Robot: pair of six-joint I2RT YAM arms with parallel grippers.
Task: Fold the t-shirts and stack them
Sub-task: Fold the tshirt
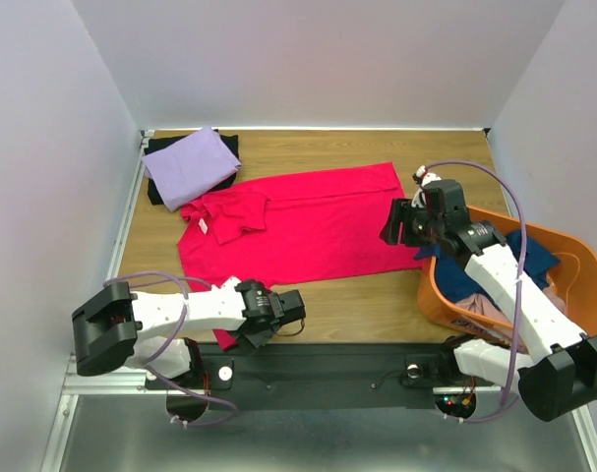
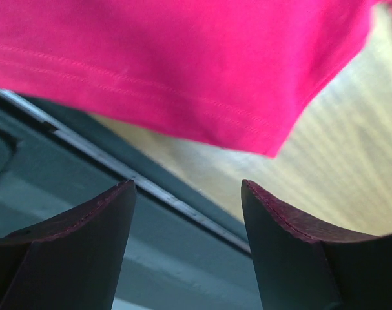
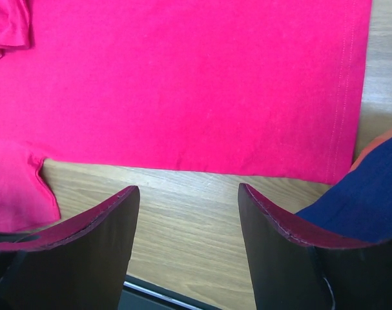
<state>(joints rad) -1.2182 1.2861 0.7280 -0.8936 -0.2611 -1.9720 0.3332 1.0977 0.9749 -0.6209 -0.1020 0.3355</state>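
Though mostly under lavender t-shirt [image 1: 190,165], black t-shirt [image 1: 158,146], edges only.

Count: five t-shirts, one orange tub [image 1: 434,293], two pincers.
One each: crimson-pink t-shirt [image 1: 308,221], lavender t-shirt [image 1: 190,165], black t-shirt [image 1: 165,146], navy t-shirt [image 1: 534,251], dusty pink t-shirt [image 1: 485,307], left pincer [image 2: 186,187], right pincer [image 3: 188,190].

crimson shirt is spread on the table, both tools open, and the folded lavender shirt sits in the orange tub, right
No. The folded lavender shirt lies on the black shirt at the back left, not in the orange tub; the top external view shows it. The crimson shirt is spread out, and the left tool and right tool are open.
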